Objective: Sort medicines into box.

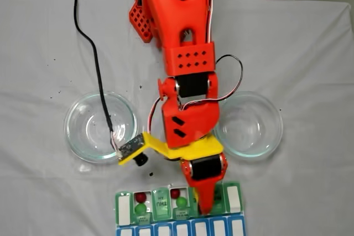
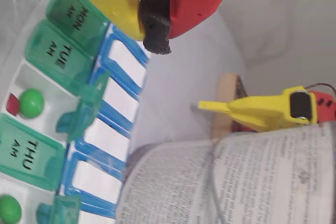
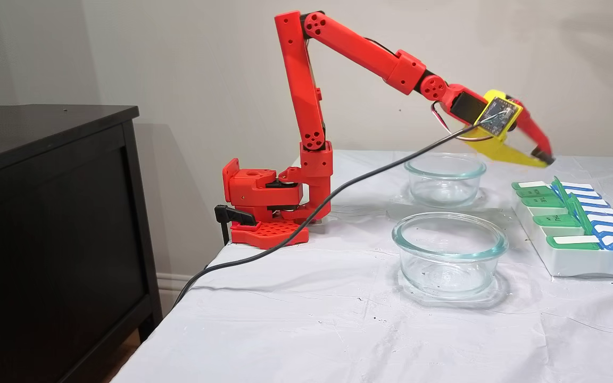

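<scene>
Hovering above the box's (image 3: 578, 250) far end with foam-padded tips pressed together, apparently on nothing, the gripper (image 3: 543, 157) should shut the WED lid next, since the balls (image 1: 141, 197) already lie in open compartments.

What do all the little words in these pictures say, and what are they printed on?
"MON AM": green lid of the pill box, wrist view.
"TUE AM": next green lid.
"THU AM": another green lid.
Printed page, wrist view: too blurred to read.
</scene>
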You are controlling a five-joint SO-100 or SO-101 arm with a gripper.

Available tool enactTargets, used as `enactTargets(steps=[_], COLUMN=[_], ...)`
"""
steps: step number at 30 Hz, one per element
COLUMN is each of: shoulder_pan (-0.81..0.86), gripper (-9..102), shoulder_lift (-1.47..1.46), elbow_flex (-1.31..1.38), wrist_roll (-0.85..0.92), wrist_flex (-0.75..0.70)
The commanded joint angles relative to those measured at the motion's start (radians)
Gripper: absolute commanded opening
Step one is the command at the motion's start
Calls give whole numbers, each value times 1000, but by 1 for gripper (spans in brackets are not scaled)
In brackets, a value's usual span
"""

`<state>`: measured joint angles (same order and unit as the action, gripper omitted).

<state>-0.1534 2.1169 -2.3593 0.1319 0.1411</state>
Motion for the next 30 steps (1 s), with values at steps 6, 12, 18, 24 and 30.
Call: enactTargets(steps=[6,12,18,24,30], shoulder_pan=[55,100,97,92,87], gripper=[0,0,0,0,0], shoulder_lift=[-18,-110,-124,-150,-149], elbow_flex=[97,163,150,209,233], wrist_roll=[-41,-46,-21,11,41], wrist_flex=[83,110,89,-87,-216])
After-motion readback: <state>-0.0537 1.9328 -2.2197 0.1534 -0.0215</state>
